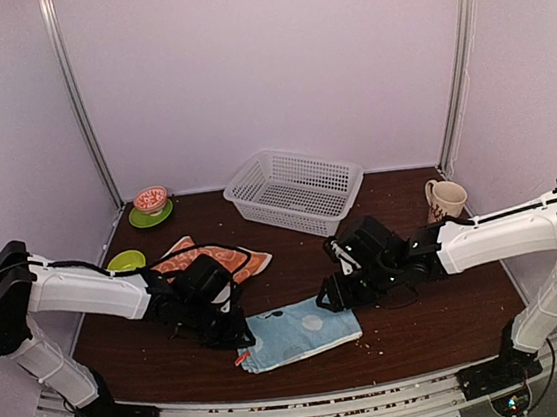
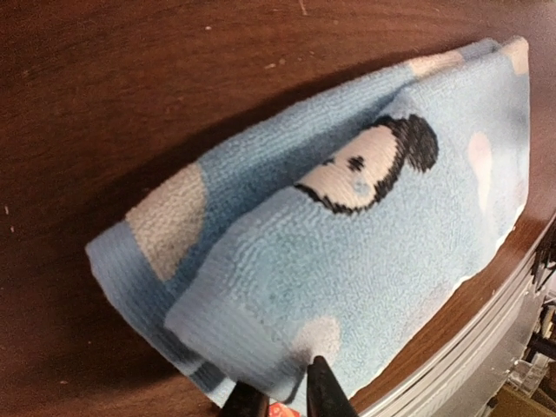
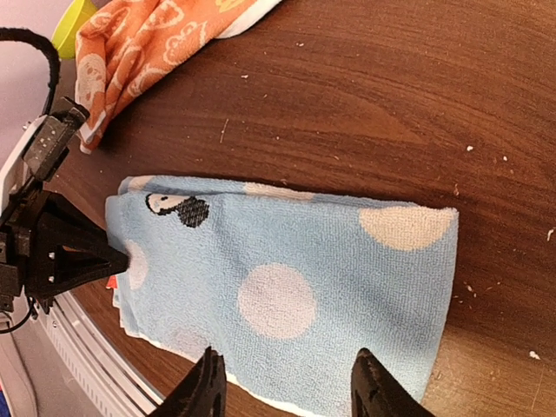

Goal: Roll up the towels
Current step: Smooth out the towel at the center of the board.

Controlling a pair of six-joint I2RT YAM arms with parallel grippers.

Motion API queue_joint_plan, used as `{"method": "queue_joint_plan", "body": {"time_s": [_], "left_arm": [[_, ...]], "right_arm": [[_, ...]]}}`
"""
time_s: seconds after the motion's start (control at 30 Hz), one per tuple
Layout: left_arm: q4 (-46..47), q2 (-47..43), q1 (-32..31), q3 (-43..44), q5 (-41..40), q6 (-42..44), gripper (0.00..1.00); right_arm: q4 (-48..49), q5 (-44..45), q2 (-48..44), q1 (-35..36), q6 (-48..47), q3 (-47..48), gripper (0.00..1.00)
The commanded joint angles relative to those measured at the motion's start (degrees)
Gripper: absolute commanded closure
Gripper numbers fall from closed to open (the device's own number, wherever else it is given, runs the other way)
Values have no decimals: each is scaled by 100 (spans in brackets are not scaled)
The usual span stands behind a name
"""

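**Top view.** The blue towel (image 1: 298, 332) lies on the tabletop (image 1: 442, 321) near the front edge, between the two arms. The orange towel (image 1: 219, 259) lies crumpled behind it to the left, apart from it. We see the left claw (image 1: 235, 336) at the blue towel's left end and the right claw (image 1: 327, 299) at its far edge. A basket (image 1: 292, 192) and a mug (image 1: 446, 199) stand farther back.

**Left wrist view.** The left claw (image 2: 280, 387) is narrow, pinching the blue towel (image 2: 347, 261) at its near corner. Here the cloth shows two layers.

**Right wrist view.** The right claw (image 3: 288, 356) stands wide, its fingers apart over one edge of the blue towel (image 3: 304, 261) and gripping nothing. We see the left claw (image 3: 95, 261) touching the opposite end. The orange towel (image 3: 139, 43) lies beyond.
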Motion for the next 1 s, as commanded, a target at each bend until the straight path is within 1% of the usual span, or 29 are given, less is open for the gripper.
{"method": "queue_joint_plan", "body": {"time_s": [0.0, 0.03, 0.23, 0.4, 0.5, 0.57, 0.67, 0.73, 0.83, 0.9, 0.97], "left_arm": [[28, -51, 103, -10, -56, 101, 95], [-40, -88, 121, -11, -85, 125, 100], [-312, -39, 137, -2, -87, 342, 100], [-439, 72, 140, -2, -25, 501, 100], [-559, 104, 152, -6, -52, 593, 100], [-611, 92, 166, -26, -84, 627, 100], [-627, 123, 192, -77, -119, 655, 100], [-620, 157, 201, -97, -104, 679, 100], [-843, 100, 204, 33, -175, 818, 100], [-1126, -48, 197, 207, -261, 942, 87], [-1505, -302, 197, 395, -407, 1074, 66]], "right_arm": [[-237, 218, -105, -45, -26, 146, 51], [-270, 226, -73, -83, -18, 131, 51], [-325, 43, 299, -190, -139, 268, 58], [-433, -65, 805, -201, -287, 574, 61], [-688, -10, 1155, -308, -185, 699, 65], [-668, 9, 1250, -410, -83, 614, 67], [-638, 36, 1302, -473, -11, 506, 67], [-569, -99, 1321, -483, -35, 484, 66], [-442, -299, 1185, -477, -96, 505, 62], [-537, -278, 981, -476, -191, 606, 58], [-651, -233, 785, -483, -265, 721, 53]]}}
